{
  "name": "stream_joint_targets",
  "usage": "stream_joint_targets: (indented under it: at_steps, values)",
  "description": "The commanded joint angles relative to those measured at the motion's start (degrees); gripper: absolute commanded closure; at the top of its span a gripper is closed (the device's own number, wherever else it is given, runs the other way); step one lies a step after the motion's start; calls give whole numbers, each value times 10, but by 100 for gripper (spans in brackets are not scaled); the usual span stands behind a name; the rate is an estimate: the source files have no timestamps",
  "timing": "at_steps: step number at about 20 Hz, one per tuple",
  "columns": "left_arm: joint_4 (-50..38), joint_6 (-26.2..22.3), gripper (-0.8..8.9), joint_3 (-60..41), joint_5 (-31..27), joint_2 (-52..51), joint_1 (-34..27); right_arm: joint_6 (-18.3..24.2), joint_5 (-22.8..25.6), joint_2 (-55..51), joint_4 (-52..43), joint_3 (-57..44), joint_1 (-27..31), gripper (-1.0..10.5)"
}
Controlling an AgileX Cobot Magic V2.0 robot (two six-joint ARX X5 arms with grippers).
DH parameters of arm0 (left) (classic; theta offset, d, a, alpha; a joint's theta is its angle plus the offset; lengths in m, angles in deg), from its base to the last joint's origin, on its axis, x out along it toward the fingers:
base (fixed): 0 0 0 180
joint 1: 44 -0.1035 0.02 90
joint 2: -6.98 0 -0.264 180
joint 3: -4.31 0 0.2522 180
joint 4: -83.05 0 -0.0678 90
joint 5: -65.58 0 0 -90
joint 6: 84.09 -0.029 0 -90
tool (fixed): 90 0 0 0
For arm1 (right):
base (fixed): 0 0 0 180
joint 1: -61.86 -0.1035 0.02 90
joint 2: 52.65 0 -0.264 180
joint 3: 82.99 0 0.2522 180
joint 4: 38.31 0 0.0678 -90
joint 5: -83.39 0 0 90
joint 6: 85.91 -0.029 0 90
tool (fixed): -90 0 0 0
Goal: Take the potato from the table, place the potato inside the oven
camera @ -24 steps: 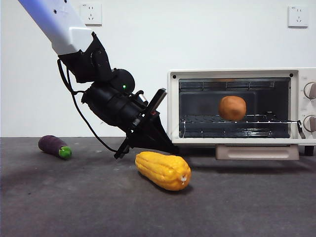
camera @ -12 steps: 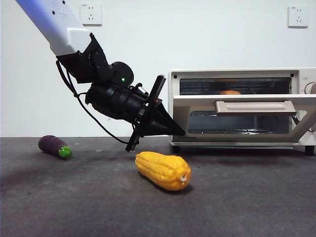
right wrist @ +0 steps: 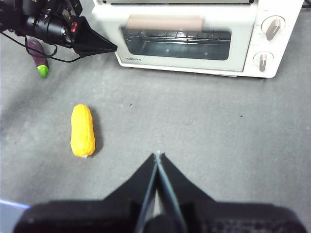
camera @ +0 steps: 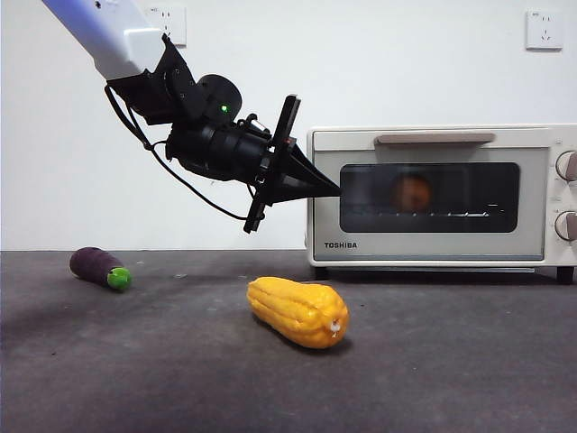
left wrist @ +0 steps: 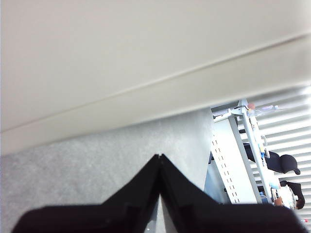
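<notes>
Front view, potato (camera: 413,192) inside closed oven (camera: 433,194)

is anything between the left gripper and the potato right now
Yes. The potato sits inside the oven, behind its shut glass door. The left gripper, jaws shut, is at the oven's left front edge, outside that door. The right gripper hangs above the table, away from it.

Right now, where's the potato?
In the front view, the potato sits inside the oven on its rack, dimly visible behind the shut glass door, right of the left gripper at the oven's left edge.
</notes>
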Motion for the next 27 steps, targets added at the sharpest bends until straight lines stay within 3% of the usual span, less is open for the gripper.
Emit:
stream_joint_targets:
  at_steps: [1, 5, 9, 12, 15, 21, 24, 27]
  values:
    - [-1, 7, 821, 7, 3, 3, -1, 0, 0, 0, -17, 2, 0, 946]
    - [-1, 21, 821, 23, 7, 3, -1, 0, 4, 0, -32, 2, 0, 946]
    - [1, 28, 821, 24, 61, -8, -1, -1, 49, 0, -36, 2, 0, 946]
    - [21, 17, 821, 24, 80, -32, -1, -9, 49, 1, -28, 2, 0, 946]
    - [82, -60, 821, 24, 73, -72, 0, -9, 49, 3, 3, 2, 0, 946]
    - [322, -300, 820, 24, 13, -184, 6, -10, 49, 12, 94, 2, 0, 946]
    - [414, -375, 818, 24, 13, -242, 6, -9, 50, 15, 97, 2, 0, 946]
    - [464, -405, 818, 24, 13, -304, 6, -9, 50, 20, 97, 2, 0, 946]
